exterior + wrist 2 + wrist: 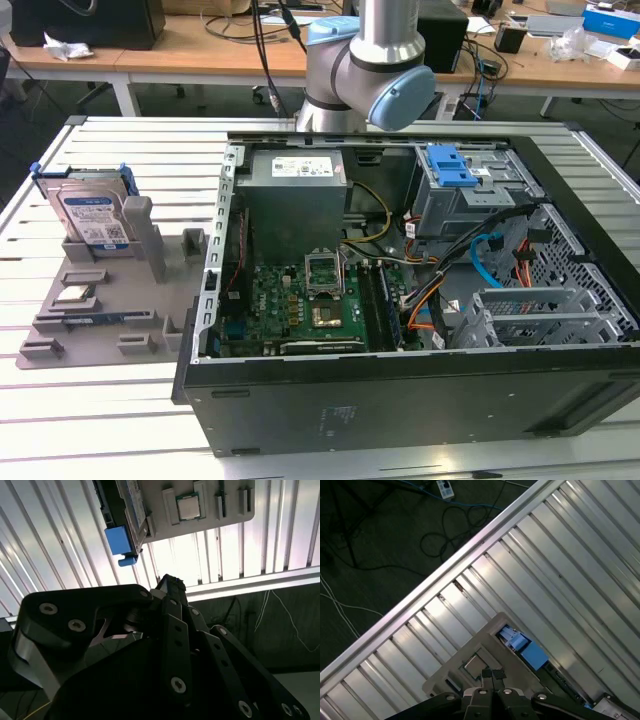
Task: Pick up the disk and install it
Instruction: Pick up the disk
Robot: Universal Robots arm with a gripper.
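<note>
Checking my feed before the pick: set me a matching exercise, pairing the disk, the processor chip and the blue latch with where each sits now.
Things:
1. disk
2. processor chip
3. blue latch

Places:
A. inside the open computer case
B. standing on edge in a slot of the gray tray
C. lying flat on the gray tray

Pairs: 1-B; 2-C; 3-A.
</note>
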